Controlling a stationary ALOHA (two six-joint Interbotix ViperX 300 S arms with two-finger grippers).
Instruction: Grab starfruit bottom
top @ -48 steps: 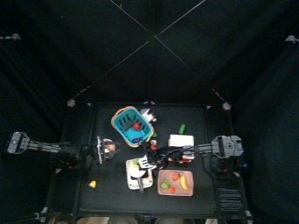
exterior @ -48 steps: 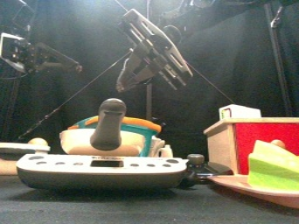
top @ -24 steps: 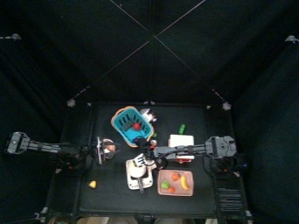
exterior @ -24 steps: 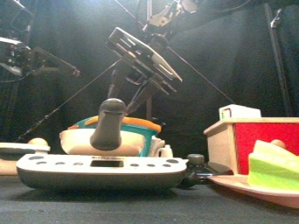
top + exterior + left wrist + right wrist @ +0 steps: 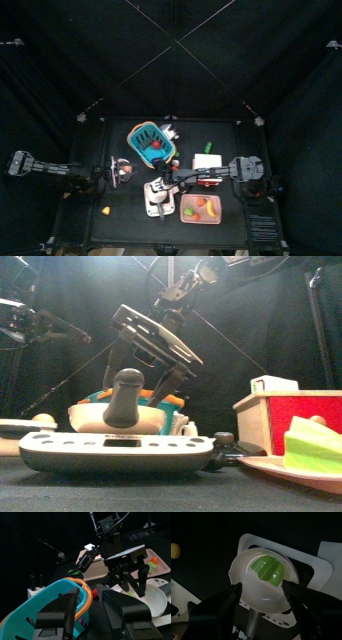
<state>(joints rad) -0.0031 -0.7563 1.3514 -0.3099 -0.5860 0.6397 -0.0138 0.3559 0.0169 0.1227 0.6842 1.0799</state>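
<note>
The starfruit [image 5: 271, 573], a ridged yellow-green toy piece, lies in a white bowl [image 5: 248, 587] on the table's front middle. My right gripper [image 5: 164, 185] hangs over that bowl, jaws open and apart on either side of it, touching nothing. In the front view it [image 5: 150, 354] hangs tilted above the bowl [image 5: 94, 416]; the starfruit is hidden there. The left wrist view shows the right gripper [image 5: 128, 574] over the bowl [image 5: 155, 598]. My left gripper [image 5: 122, 170] rests open and empty beside the blue basket [image 5: 147, 140].
A pink plate [image 5: 203, 209] with toy fruit sits at the front right, a white-topped red box [image 5: 205, 160] behind it. A white-topped device [image 5: 120, 451] with a grey upright handle stands at the front. A tiny orange-yellow piece [image 5: 106, 210] lies front left.
My right gripper has shifted a little and come down slightly over the white bowl. The left arm has not moved.
</note>
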